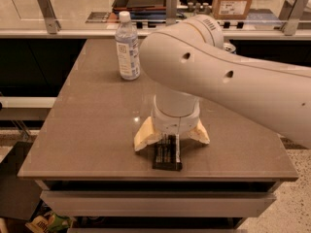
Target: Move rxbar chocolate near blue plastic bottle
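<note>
The gripper (172,141) hangs low over the near part of the table (92,125). Its two pale fingers (145,138) are spread wide on either side of the rxbar chocolate (167,155), which lies flat by the near edge (whether they touch the wrapper is hard to tell). The blue plastic bottle (127,46) stands upright, well apart, at the far left.
</note>
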### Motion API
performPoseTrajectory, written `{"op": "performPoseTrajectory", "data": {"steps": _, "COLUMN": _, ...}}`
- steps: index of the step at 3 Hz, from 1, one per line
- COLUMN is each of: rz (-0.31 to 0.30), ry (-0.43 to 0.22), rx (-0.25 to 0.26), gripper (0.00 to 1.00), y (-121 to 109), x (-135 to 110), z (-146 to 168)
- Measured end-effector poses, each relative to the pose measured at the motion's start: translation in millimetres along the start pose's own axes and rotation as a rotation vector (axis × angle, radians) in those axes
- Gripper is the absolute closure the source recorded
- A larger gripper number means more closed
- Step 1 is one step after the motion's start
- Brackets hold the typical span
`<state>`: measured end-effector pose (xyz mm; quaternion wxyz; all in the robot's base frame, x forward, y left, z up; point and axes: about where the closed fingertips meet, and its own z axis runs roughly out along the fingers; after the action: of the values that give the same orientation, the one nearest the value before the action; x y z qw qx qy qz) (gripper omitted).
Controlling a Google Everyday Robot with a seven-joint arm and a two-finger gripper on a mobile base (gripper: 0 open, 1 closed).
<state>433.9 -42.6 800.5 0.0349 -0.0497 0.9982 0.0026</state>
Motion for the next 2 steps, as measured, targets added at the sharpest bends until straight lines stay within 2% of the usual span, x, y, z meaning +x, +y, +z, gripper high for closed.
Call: {"op": "performPoseTrajectory", "data": {"steps": 2, "rz": 0.0, "ry": 0.0, "rx": 0.0, "gripper": 0.86, "y": -0.4, "x": -1.3, "z": -17.1}}
